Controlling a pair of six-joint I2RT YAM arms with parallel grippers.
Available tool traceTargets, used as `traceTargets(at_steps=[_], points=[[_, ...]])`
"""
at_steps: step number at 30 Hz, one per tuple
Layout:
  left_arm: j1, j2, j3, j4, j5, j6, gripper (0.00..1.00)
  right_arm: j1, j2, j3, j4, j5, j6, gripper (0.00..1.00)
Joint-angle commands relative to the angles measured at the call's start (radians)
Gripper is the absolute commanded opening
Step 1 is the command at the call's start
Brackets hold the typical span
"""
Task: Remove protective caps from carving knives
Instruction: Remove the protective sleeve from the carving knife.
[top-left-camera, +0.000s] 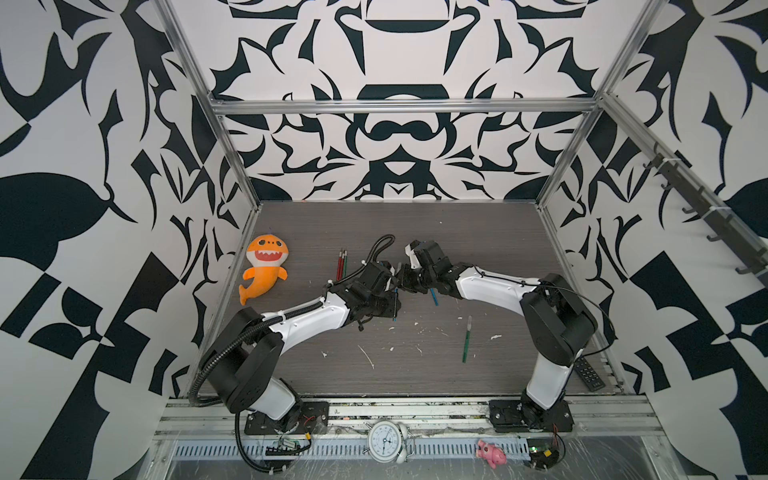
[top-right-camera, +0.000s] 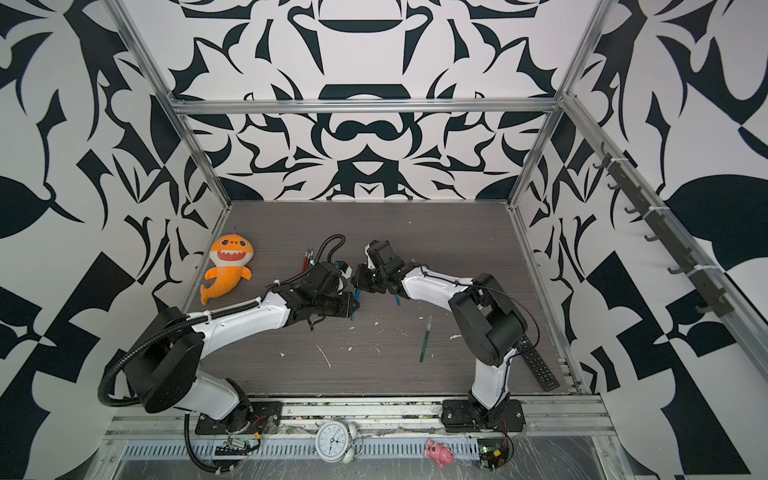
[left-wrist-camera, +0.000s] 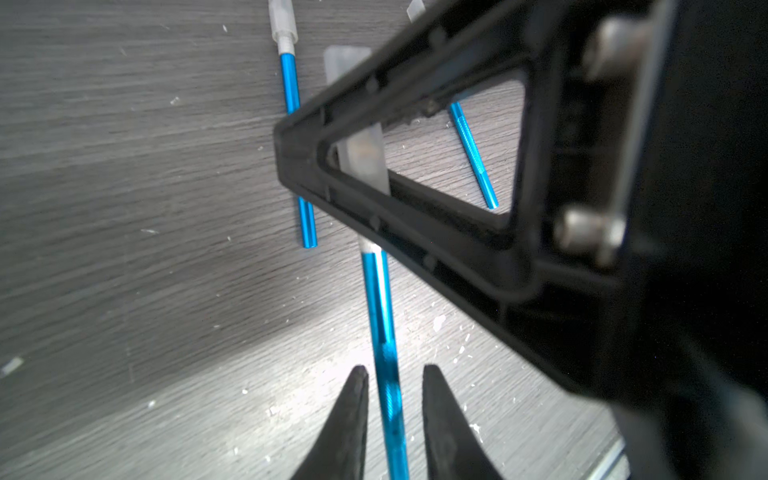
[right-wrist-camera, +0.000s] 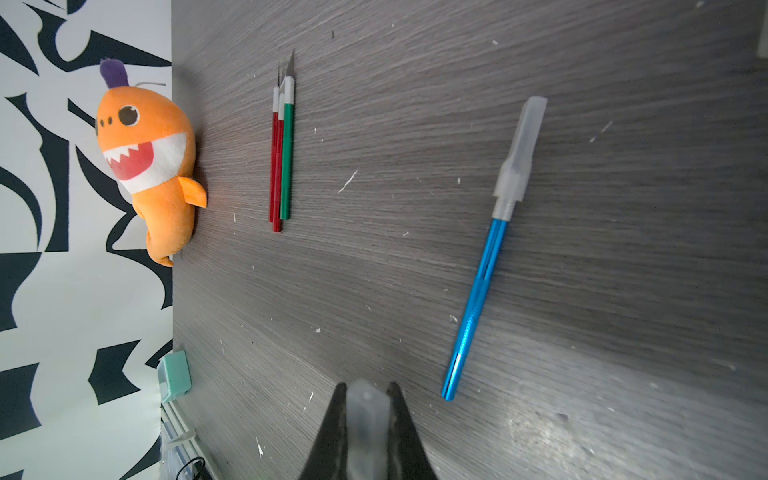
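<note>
Top views: both arms reach to mid-table, left gripper (top-left-camera: 395, 303) and right gripper (top-left-camera: 404, 277) tip to tip above the dark grey wood-grain tabletop (top-left-camera: 457, 232). A bundle of three thin pen-like carving knives (top-left-camera: 341, 266), two red-handled and one green-handled, lies far left near an orange plush shark (top-left-camera: 264, 270). A lone green-handled knife (top-left-camera: 466, 340) lies near right, whitish cap on. Left wrist: a blue-handled metal knife (left-wrist-camera: 380, 316) runs between the left fingers (left-wrist-camera: 353, 415). They flank the handle closely with a sliver of table showing beside it; pinched or not, cannot tell. Its translucent whitish plastic cap (left-wrist-camera: 363, 158) is on the tip, crossed by the right gripper's black finger frame. Beyond lie a capped blue knife (left-wrist-camera: 291, 83) and another blue knife (left-wrist-camera: 473, 158) with its middle hidden and its whitish cap end showing. Right wrist: right fingers (right-wrist-camera: 332, 428) are clenched on the translucent cap. The bundle shows bare grey blades, no caps. Judgement: three knives done, one pull in hand and not yet separated, at least two capped ones waiting. Seven knives counted; no other in view.
</note>
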Motion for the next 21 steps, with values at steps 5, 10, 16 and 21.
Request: traceTargets(at_steps=[5, 10, 16, 21], points=[[-0.001, 0.000, 0.002, -0.030, -0.001, 0.010, 0.22, -0.003, -0.011, 0.040, 0.014, 0.022, -0.023, 0.00], [-0.002, 0.011, 0.010, -0.048, -0.013, 0.015, 0.26, -0.002, -0.009, 0.047, 0.013, 0.027, -0.023, 0.00], [-0.002, 0.012, 0.012, -0.058, -0.023, 0.017, 0.28, -0.002, -0.011, 0.050, 0.014, 0.031, -0.026, 0.00], [-0.002, 0.007, 0.011, -0.055, -0.027, 0.016, 0.23, -0.002, -0.009, 0.048, 0.014, 0.034, -0.025, 0.00]])
